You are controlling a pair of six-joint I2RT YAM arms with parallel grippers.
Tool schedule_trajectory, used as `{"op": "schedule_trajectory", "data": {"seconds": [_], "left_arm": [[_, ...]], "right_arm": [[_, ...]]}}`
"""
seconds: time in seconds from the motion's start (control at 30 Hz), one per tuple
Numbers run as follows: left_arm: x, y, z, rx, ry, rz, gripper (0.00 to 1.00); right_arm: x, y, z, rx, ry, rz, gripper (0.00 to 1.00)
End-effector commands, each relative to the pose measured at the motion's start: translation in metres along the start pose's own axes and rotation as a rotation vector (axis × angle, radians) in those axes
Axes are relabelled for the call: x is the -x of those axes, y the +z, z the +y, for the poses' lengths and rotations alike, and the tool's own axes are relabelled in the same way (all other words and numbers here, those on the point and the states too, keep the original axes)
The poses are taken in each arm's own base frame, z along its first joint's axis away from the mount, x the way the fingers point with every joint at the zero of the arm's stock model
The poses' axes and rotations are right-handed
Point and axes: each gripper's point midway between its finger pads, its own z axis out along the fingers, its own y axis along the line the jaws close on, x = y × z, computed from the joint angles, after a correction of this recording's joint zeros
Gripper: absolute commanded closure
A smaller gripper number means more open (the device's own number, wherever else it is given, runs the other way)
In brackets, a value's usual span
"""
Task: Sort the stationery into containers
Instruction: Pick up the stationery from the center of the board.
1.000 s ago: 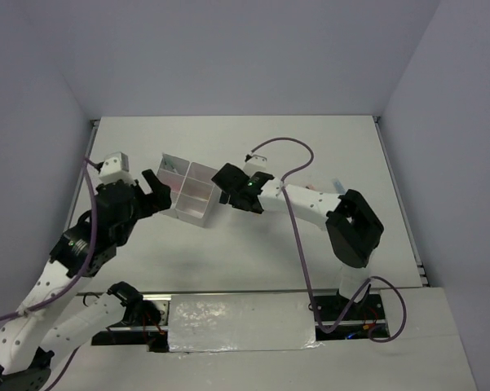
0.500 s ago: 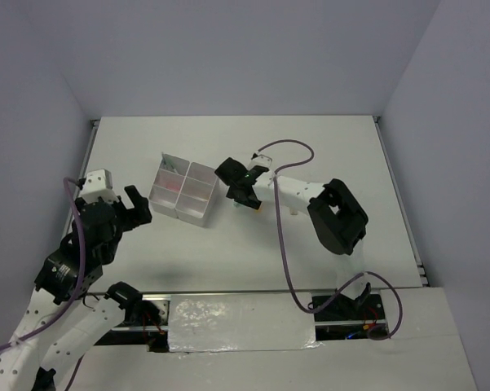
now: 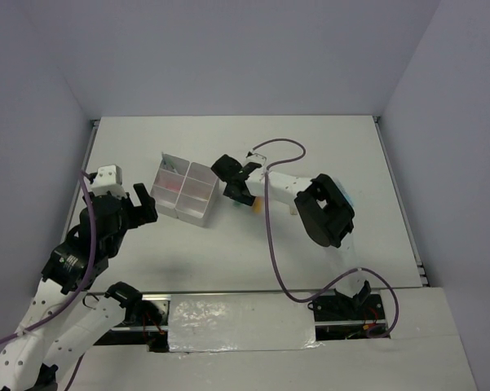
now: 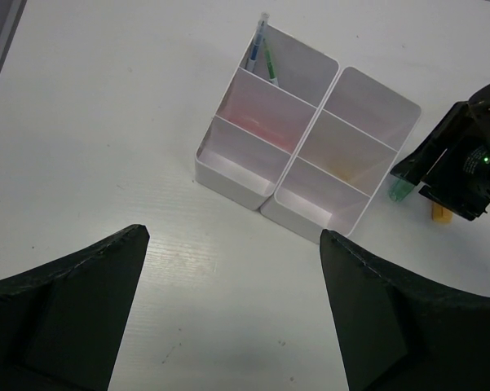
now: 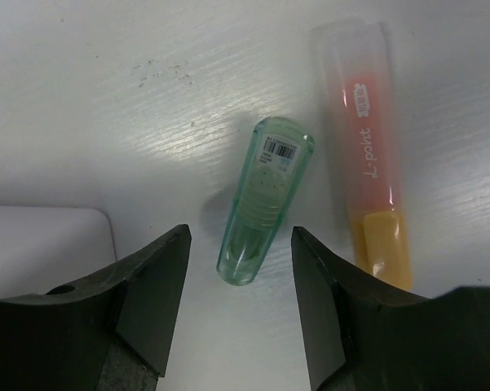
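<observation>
Here the green marker (image 5: 265,199) lies flat on the desk (image 4: 106,122), just outside the near corner of the translucent divided box (image 4: 232,175). The right end effector (image 5: 240,269) is closing: its fingers straddle the marker, with a gap on either side. An orange-yellow highlighter (image 5: 371,147) lies just beside the marker, roughly parallel and apart from it. Sorting appears partly done. Two thin pens (image 4: 261,53) stand in the far compartment, and a pink tinge shows in the one next to it, though its contents cannot be resolved. At least the marker and the highlighter remain unsorted. The highlighter crowds one finger and the box corner sits near the other, so either could be nudged in a grasp. The left end effector (image 4: 232,244) hangs spread wide and empty, short of the box.
</observation>
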Motion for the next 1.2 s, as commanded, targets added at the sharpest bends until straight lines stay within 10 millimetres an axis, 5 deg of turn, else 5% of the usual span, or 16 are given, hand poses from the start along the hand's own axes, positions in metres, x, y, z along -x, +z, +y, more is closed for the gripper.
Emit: {"op": "schedule_trajectory", "data": {"seconds": [0.0, 0.23, 0.37, 0.4, 0.6, 0.73, 0.77, 0.83, 0.9, 1.0, 1.17], "left_arm": [[0.008, 0.002, -0.004, -0.019, 0.003, -0.029, 0.01], [0.009, 0.001, -0.002, -0.016, -0.003, -0.038, 0.01], [0.009, 0.002, -0.001, -0.009, -0.002, -0.035, 0.01], [0.009, 0.001, -0.001, -0.007, -0.006, -0.034, 0.01], [0.007, -0.004, -0.015, -0.076, -0.072, -0.007, 0.01], [-0.001, -0.006, -0.069, -0.323, -0.197, 0.077, 0.01], [-0.001, -0.007, -0.08, -0.366, -0.249, 0.094, 0.01], [-0.002, -0.004, -0.104, -0.469, -0.309, 0.126, 0.01], [-0.007, -0.002, -0.123, -0.539, -0.393, 0.179, 0.01], [-0.015, 0.002, -0.156, -0.664, -0.492, 0.259, 0.01], [-0.025, -0.01, -0.2, -0.807, -0.53, 0.343, 0.01]], "right_arm": [[0.001, 0.005, 0.004, -0.023, 0.009, -0.002, 0.4], [-0.031, 0.018, -0.034, -0.106, -0.011, 0.064, 0.5], [-0.033, 0.012, -0.051, -0.116, -0.03, 0.069, 0.7], [-0.033, 0.009, -0.052, -0.105, -0.048, 0.069, 0.79], [-0.036, -0.013, -0.039, 0.197, -0.228, 0.041, 0.96], [-0.014, -0.072, -0.02, 0.45, -0.315, -0.094, 0.99], [-0.022, -0.076, -0.032, 0.474, -0.39, -0.107, 0.99], [-0.015, -0.129, -0.011, 0.694, -0.423, -0.184, 0.98], [-0.036, -0.154, -0.016, 0.803, -0.538, -0.207, 0.97], [-0.041, -0.208, -0.021, 0.933, -0.599, -0.311, 0.97], [-0.043, -0.254, -0.023, 1.04, -0.618, -0.374, 0.97]]}}
